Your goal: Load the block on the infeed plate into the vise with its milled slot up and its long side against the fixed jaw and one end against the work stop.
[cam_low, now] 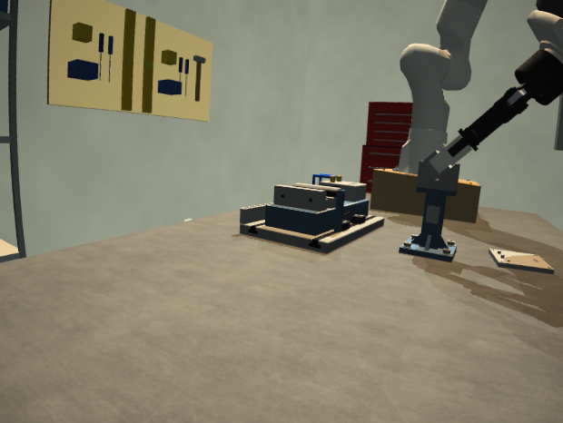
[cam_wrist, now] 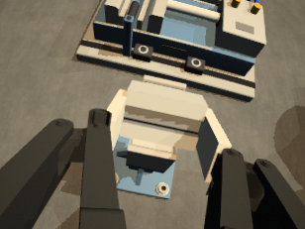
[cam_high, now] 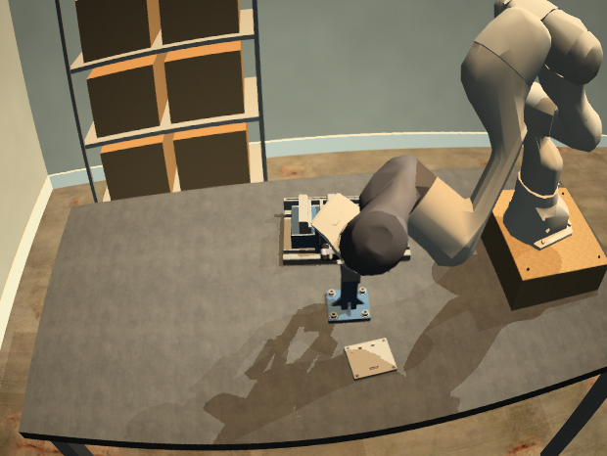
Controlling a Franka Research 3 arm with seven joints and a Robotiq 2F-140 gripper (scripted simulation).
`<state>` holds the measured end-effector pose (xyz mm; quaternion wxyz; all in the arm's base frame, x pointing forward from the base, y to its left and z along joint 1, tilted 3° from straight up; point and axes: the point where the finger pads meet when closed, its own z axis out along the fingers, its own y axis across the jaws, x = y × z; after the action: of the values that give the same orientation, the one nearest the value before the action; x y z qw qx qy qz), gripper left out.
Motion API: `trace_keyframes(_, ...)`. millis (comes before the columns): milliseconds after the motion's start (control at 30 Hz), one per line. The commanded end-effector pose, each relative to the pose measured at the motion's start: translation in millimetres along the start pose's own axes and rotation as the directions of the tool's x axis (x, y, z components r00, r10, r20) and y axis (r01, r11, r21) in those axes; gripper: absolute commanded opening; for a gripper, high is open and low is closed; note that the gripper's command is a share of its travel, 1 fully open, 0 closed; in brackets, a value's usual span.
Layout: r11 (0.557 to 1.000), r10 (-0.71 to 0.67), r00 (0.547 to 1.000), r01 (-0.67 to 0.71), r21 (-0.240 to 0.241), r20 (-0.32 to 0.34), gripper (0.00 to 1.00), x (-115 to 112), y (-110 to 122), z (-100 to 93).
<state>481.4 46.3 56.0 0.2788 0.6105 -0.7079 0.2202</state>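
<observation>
The part (cam_wrist: 163,98), a light grey block, lies tilted in the V-block (cam_low: 425,182) (cam_wrist: 149,162) on its blue post. A dark line runs along it; I cannot tell whether that is the slot. My gripper (cam_low: 446,156) (cam_wrist: 161,114) reaches down at a slant, its pads against the block's two ends, shut on it. In the top view the arm hides block and fingers. The vise (cam_low: 298,221) (cam_wrist: 173,49) stands behind the V-block, open, with no part between its fixed jaw (cam_high: 303,212) (cam_low: 298,196) and the rod-side jaw (cam_wrist: 157,16). The work stop (cam_wrist: 133,9) sits between them.
The infeed plate (cam_high: 370,360) (cam_low: 523,261) bears no block and lies on the table in front of the V-block's bolted blue foot (cam_high: 333,303) (cam_low: 428,254). The air cylinder (cam_wrist: 242,29) with brass fittings is at the vise's right end in the wrist view. The arm stands on a wooden base (cam_high: 559,264).
</observation>
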Motion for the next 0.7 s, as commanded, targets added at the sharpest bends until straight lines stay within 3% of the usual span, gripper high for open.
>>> trace_keyframes(0, 1.000, 0.006, 1.000, -0.006, 0.001, -0.004, 0.00, 1.1, -0.6, 0.4)
trace_keyframes(667, 1.000, 0.006, 1.000, -0.006, 0.001, -0.004, 0.00, 2.7, -0.3, -1.2)
